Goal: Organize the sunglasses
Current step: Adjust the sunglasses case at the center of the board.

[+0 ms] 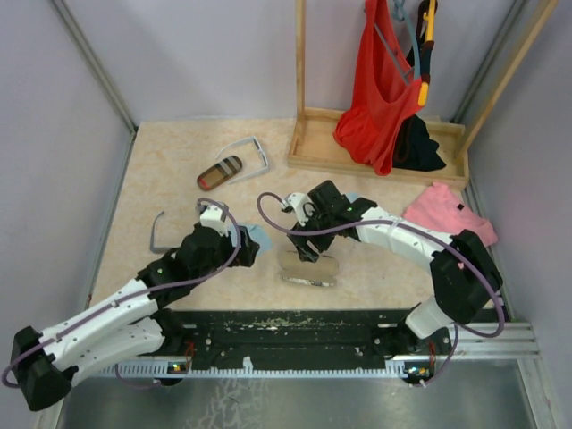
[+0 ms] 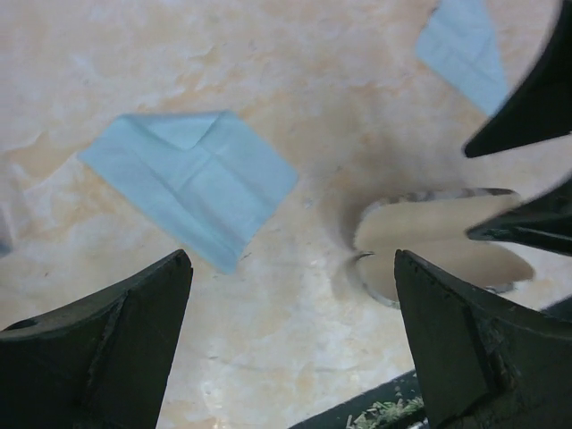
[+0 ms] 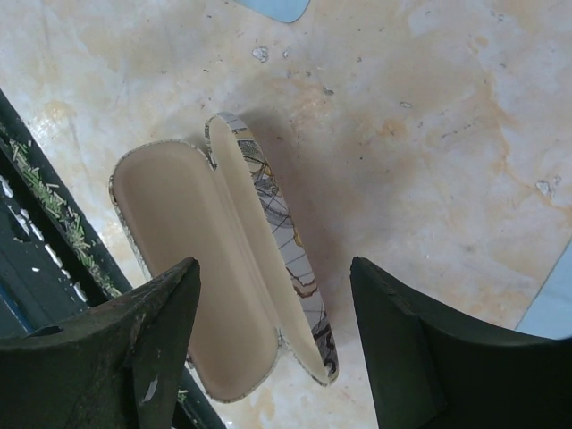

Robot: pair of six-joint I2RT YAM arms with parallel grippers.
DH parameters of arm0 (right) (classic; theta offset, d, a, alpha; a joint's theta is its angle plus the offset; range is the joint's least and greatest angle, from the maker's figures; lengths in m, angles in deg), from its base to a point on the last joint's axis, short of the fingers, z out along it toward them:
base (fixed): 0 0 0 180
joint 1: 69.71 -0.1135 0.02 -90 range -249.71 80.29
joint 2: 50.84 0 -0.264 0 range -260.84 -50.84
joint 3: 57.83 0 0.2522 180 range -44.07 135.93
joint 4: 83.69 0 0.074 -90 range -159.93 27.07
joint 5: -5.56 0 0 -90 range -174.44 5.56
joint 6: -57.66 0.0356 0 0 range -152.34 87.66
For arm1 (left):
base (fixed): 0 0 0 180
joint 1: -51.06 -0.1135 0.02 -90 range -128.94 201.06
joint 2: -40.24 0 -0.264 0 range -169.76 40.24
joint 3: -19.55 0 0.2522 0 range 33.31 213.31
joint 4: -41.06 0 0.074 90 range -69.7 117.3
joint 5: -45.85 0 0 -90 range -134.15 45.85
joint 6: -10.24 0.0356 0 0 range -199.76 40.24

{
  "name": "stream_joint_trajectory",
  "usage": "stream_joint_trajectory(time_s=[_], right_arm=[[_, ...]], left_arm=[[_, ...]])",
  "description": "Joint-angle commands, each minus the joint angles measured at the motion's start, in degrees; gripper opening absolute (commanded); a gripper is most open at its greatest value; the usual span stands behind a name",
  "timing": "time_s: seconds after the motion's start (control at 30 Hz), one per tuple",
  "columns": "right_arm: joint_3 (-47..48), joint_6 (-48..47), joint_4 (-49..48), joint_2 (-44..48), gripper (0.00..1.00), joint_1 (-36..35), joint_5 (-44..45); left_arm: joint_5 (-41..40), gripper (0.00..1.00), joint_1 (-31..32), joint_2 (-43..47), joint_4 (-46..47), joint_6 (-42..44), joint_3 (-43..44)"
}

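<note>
Two pairs of sunglasses show only in the top view. The white pair (image 1: 241,154) lies just beside the brown-striped case (image 1: 219,172), and the dark wire pair (image 1: 157,234) lies well left, too thin to read. A second cloth (image 2: 465,49) is cut off. The left gripper (image 2: 295,349) hangs over a blue cloth (image 2: 192,183), spread wide and empty. The right gripper (image 3: 277,349) points down over the open grey-patterned case (image 3: 223,268), fingers apart, gripping nothing.

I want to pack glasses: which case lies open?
The grey-patterned case beneath the right gripper, showing its beige lining; the brown-striped case is shut.
</note>
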Motion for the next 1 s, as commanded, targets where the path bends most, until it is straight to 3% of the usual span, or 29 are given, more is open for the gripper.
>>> stream_joint_trajectory(time_s=[0.0,0.13,0.2,0.4,0.53,0.97], right_arm=[[2.81,-3.54,-3.3,-2.06,0.68,0.39,-3.63],[3.59,-4.38,-2.96,-5.59,0.65,0.45,-4.02],[4.0,-4.77,-2.96,-6.86,0.63,0.46,-4.29],[4.3,-4.21,-3.38,-8.74,0.54,0.78,-4.3],[4.21,-2.27,-3.92,-8.75,0.43,0.99,-3.43],[1.66,7.4,-6.82,-7.61,0.24,1.22,2.55]], left_arm=[[9.73,0.99,-10.42,-4.15,-4.55,-3.13,1.3],[22.75,0.99,-23.89,-6.9,-3.45,-4.33,-0.26],[25.85,1.0,-26.7,-8.38,-4.11,-5.34,0.25],[23.64,1.0,-26.94,-11.84,-12.35,-6.32,4.86],[20.95,0.99,-26.99,-9.97,-11.65,-8.4,4.12],[24.2,0.99,-26.95,-11.16,-12.19,-6.48,8.31]])
